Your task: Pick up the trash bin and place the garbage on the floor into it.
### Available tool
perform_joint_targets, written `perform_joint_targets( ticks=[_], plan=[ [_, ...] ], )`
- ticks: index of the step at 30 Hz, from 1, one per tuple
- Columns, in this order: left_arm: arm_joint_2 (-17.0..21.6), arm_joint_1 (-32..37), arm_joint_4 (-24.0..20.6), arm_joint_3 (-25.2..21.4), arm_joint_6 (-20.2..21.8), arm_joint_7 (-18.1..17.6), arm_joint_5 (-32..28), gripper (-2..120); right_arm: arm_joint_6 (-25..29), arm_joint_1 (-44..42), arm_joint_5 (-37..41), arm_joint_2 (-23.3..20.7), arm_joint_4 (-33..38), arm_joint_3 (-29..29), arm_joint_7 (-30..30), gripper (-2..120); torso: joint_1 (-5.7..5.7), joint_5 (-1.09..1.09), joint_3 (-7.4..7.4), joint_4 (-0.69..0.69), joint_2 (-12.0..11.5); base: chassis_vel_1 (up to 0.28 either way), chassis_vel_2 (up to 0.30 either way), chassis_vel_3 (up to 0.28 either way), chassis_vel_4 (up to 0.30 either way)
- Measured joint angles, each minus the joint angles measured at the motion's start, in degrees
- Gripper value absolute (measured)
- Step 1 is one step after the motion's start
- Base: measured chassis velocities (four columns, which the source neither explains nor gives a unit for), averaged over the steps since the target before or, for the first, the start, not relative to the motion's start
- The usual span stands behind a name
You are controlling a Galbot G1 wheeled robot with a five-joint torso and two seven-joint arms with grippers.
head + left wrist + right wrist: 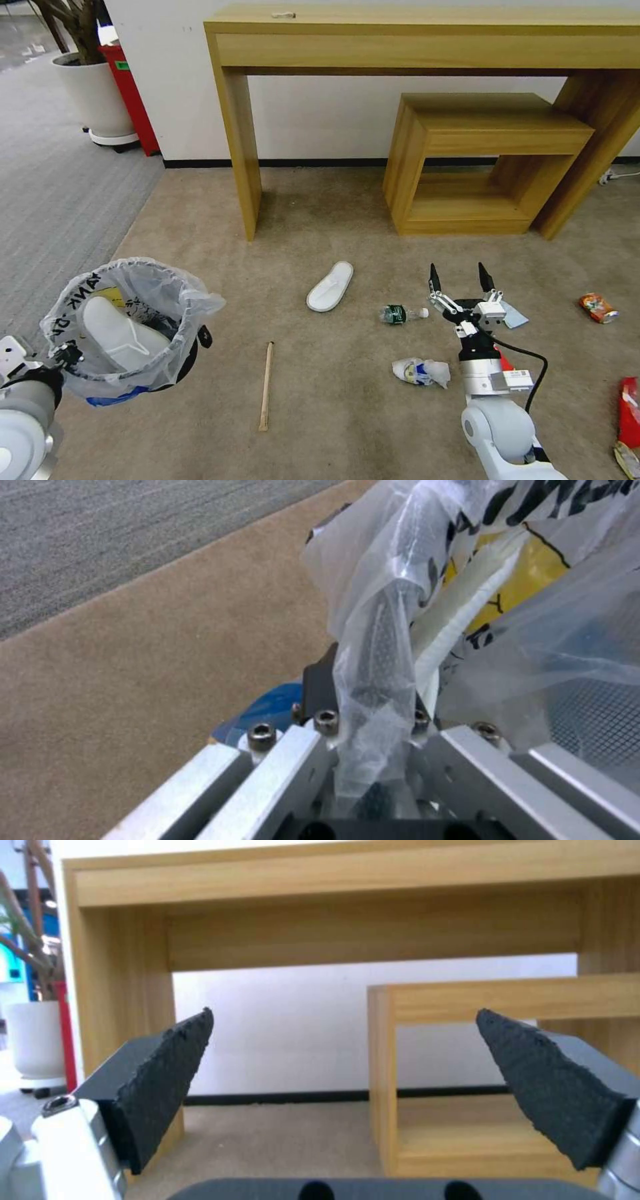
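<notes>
Tan carpet, the floor, runs up to a white wall where a tall wooden console stands over a lower wooden bench. Taking the lone white slipper on the carpet as landmark: the trash bin hangs well to its left, held off the floor by the left gripper, whose jaws are pinched on the rim and bag; a second slipper already lies inside. Just right of the landmark lies a crushed bottle, and beyond it the right gripper is raised with its jaws spread wide and empty. A wooden stick lies nearer the robot than the slipper, a crumpled cup beside it to the right.

The collecting step seems partly done. Next, the right arm would need to tip down over the bottle or slipper and close squarely across it.
</notes>
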Motion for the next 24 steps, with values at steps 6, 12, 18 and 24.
perform_joint_targets(
  ticks=[6,12,18,24],
  plan=[
    [0.3,0.2,0.1,-0.4,0.0,0.2,0.0,0,-2.9,0.0,-0.3,-0.1,0.4,-1.7,1.3,100,0.0,-0.01,0.0,0.0,0.0,-0.029,-0.04,0.017,0.018],
    [0.4,0.3,0.1,-0.5,0.0,0.2,0.0,0,-4.6,0.5,-0.8,-0.2,-0.2,-2.2,3.1,100,0.0,-0.03,0.0,0.0,0.0,0.0,0.0,0.0,0.0],
    [0.4,0.4,0.1,-0.2,0.0,0.2,0.6,0,-9.4,1.1,-2.5,-0.9,-2.1,-2.4,6.4,100,0.0,-0.02,0.0,0.0,0.0,0.0,0.0,0.0,0.0],
    [0.1,0.0,0.1,0.9,0.0,0.2,1.8,0,-15.5,1.8,-2.6,-4.2,-3.3,-2.7,2.4,100,0.0,-0.01,0.0,0.0,0.0,0.0,0.0,0.0,0.0]
  ],
)
